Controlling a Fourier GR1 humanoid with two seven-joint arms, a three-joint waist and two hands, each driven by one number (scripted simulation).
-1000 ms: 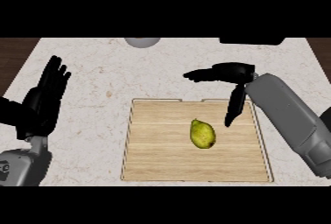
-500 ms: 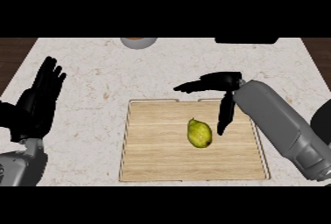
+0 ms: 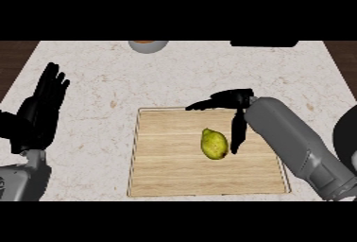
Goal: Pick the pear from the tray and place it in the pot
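single head view looking steeply down at the counter (image 3: 105,94); forearms enter from the lower edge

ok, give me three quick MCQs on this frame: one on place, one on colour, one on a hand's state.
1. Where is the pear?
A. on the tray
B. on bare counter
C. in the right hand

2. What colour is the pear?
A. red
B. yellow-green
C. purple

3. How is the right hand?
A. closed round the pear
B. open beside the pear
C. out of view

Key: 1 A, the pear lies on the tray. 2 B, its skin is yellow-green. 3 B, the right hand has its fingers spread, none round the pear.
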